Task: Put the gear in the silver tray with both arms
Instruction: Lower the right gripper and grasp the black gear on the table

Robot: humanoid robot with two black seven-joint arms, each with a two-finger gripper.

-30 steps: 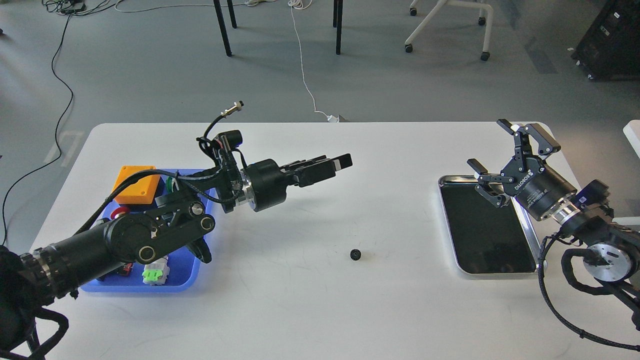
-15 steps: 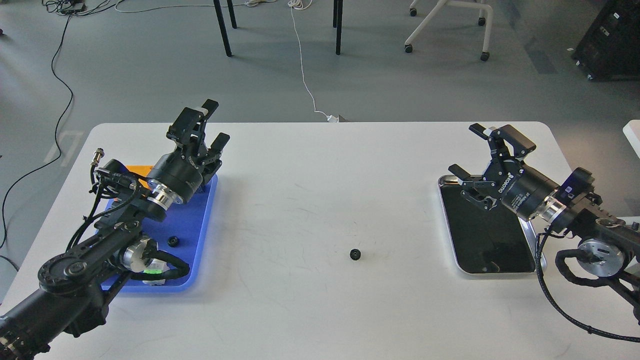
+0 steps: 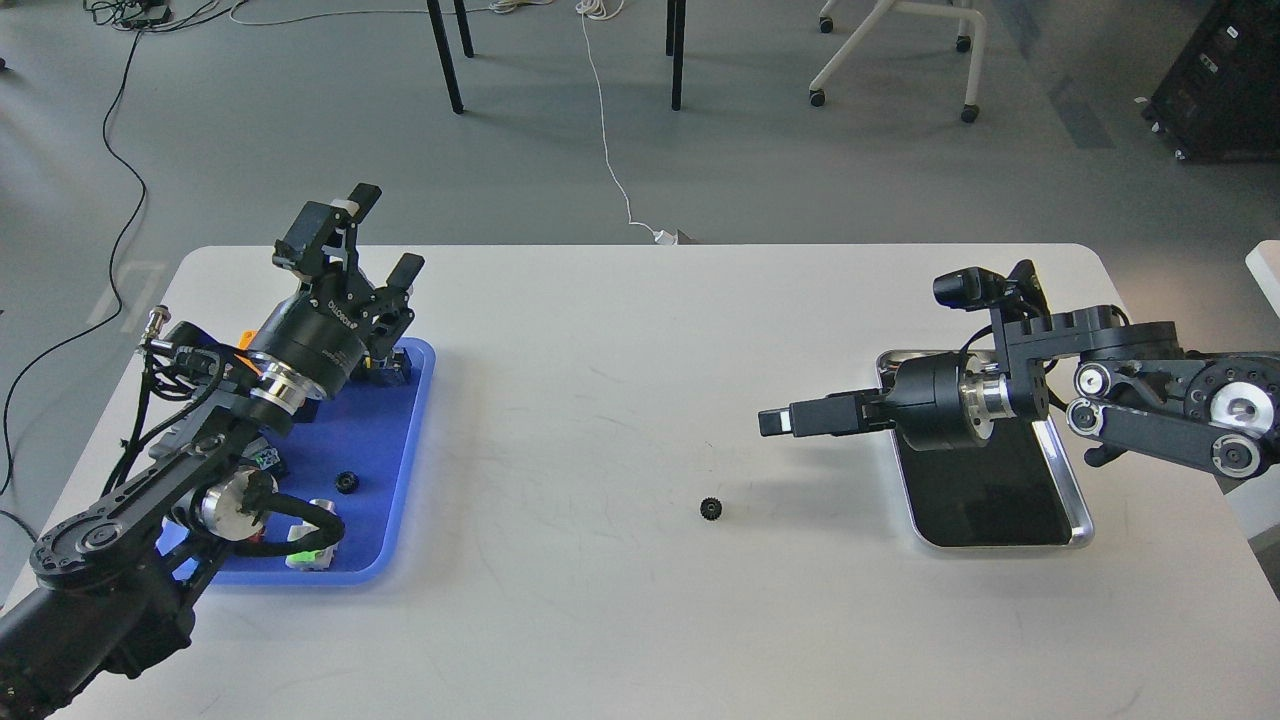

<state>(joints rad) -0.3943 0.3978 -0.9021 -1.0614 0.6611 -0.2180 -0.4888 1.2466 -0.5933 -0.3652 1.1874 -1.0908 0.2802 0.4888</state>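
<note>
gear (image 3: 711,509) on table (image 3: 620,380) — untouched, near silver tray (image 3: 1078,512)

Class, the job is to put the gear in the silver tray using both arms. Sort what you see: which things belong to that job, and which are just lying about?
Belongs to the job:
small black gear on the table
silver tray
left gripper
right gripper

Just lying about:
blue plastic tray
second black gear in it
green-and-white part

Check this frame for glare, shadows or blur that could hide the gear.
Head view: sharp throughout, soft even lighting. The silver tray floor mirrors dark, with bright glare on its right rim. The small black gear stands out clearly on the white table; only a faint shadow lies under the right gripper.
</note>
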